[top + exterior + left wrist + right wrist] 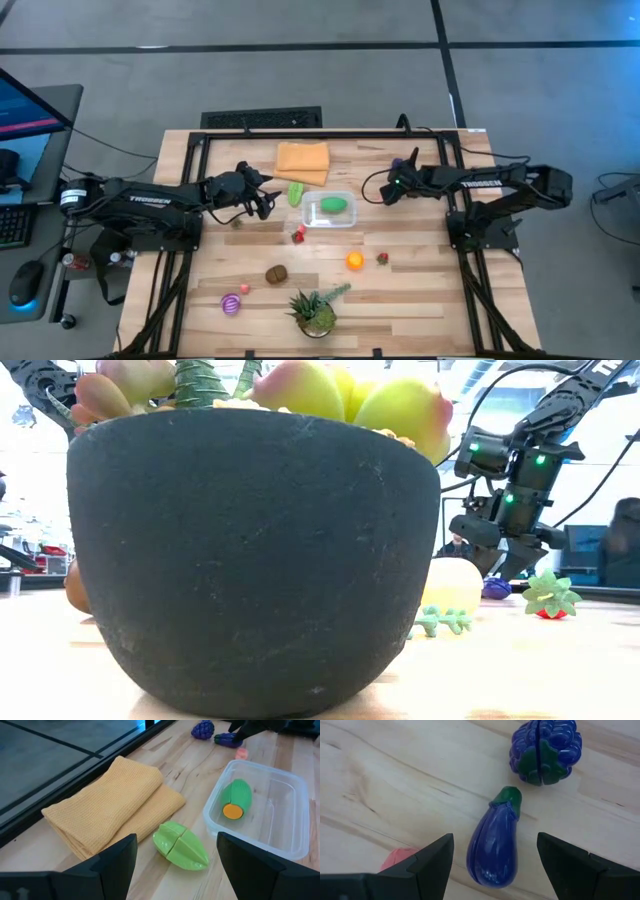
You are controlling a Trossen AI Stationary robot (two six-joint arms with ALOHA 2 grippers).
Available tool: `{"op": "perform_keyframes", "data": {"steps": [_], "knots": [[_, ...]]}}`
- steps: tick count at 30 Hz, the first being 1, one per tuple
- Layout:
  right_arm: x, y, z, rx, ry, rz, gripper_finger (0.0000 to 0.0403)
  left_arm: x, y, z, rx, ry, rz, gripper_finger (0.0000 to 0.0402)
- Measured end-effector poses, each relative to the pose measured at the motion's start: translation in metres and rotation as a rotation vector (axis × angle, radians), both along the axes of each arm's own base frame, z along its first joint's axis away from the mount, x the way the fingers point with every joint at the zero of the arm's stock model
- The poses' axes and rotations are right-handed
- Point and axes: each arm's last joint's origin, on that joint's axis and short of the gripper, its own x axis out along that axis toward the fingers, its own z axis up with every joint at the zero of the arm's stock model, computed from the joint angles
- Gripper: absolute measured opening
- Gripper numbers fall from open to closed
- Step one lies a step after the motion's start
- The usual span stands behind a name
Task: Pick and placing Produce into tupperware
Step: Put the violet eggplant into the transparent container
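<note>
The clear tupperware (pixel 345 221) (pixel 295 785) lies mid-table with a green, orange-ended vegetable (pixel 235 799) in it. My left gripper (pixel 266 202) (pixel 176 842) is open, its fingers raised and pointing towards a light green vegetable (pixel 182 846) that lies on the table beside the tub. My right gripper (pixel 385 190) (pixel 495 842) is open, pointing steeply down over a purple eggplant (pixel 492 847) lying on the wood between its fingers. Purple grapes (pixel 545 750) and a small pink piece (pixel 397 857) lie close by.
A folded orange cloth (pixel 303 160) lies at the far side. Nearer lie a red piece (pixel 298 235), an orange (pixel 354 261), a strawberry (pixel 382 258), a brown piece (pixel 276 273) and a striped purple one (pixel 231 303). A potted plant (pixel 315 310) stands at the near edge.
</note>
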Motion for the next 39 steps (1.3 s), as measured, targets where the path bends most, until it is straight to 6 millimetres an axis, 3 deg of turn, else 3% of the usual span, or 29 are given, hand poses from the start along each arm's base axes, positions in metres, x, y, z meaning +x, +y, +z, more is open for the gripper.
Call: {"op": "perform_keyframes", "data": {"steps": [20, 29, 39], "knots": [[0.000, 0.000, 0.000, -0.027, 0.017, 0.006, 0.0279, 0.000, 0.000, 0.000, 0.000, 0.000, 0.000, 0.0266], [0.010, 0.001, -0.021, 0.000, 0.087, 0.033, 0.0278, 0.000, 0.000, 0.000, -0.003, 0.001, -0.006, 0.0266], [0.009, -0.003, -0.018, -0.018, 0.065, 0.032, 0.0276, 0.000, 0.000, 0.000, -0.005, 0.004, -0.007, 0.0266]]}}
